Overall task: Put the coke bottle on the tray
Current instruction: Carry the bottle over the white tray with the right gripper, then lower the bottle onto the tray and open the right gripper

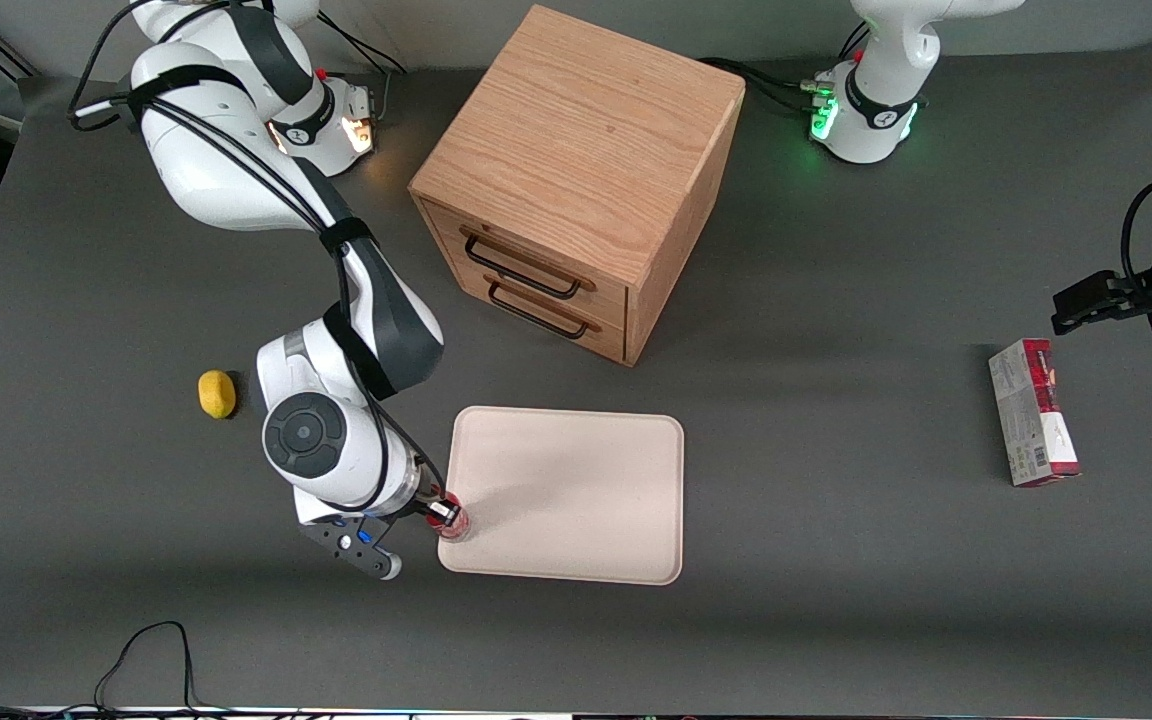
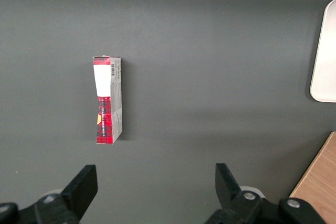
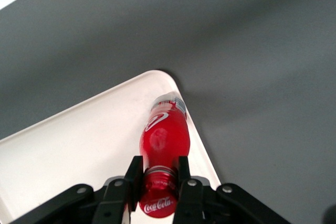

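My right gripper [image 1: 444,515] [image 3: 158,173] is shut on the neck of the coke bottle [image 3: 164,136], a small red bottle with a red cap and white script. In the front view only a bit of the bottle [image 1: 454,526] shows under the fingers. The bottle hangs upright over the corner of the cream tray [image 1: 576,490] [image 3: 68,150] that is nearest the front camera at the working arm's end. I cannot tell whether its clear base touches the tray.
A wooden two-drawer cabinet [image 1: 586,170] stands farther from the front camera than the tray. A yellow lemon [image 1: 217,393] lies beside the working arm. A red-and-grey carton [image 1: 1033,412] [image 2: 107,99] lies toward the parked arm's end of the table.
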Controlling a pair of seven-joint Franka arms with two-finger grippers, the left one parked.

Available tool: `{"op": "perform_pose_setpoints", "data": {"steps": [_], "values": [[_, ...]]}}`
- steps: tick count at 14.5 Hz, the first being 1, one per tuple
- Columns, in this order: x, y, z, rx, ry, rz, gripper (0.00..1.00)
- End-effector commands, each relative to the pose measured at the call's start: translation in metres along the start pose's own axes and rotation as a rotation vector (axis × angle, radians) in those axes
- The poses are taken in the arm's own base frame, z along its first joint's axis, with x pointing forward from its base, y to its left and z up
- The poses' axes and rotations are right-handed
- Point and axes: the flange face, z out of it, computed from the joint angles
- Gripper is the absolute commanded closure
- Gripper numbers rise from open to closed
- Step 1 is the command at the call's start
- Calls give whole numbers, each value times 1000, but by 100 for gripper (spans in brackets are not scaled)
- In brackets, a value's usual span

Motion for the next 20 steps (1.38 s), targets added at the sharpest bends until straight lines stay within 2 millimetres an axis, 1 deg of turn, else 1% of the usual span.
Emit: {"op": "perform_pose_setpoints", "data": {"steps": [1, 2, 9, 10, 11, 13, 14, 15, 20], "values": [[-5, -14, -7, 20, 40, -42, 100], [-8, -16, -3, 18, 38, -47, 100], [-8, -18, -4, 32, 50, -45, 100], [-8, -18, -4, 32, 50, -43, 90], [-8, -18, -4, 32, 50, -40, 71], [-7, -19, -4, 36, 52, -40, 41], [-8, -19, -2, 34, 56, -43, 0], [-13, -23, -2, 27, 68, -55, 0], [-13, -23, -3, 24, 74, -55, 0]]}}
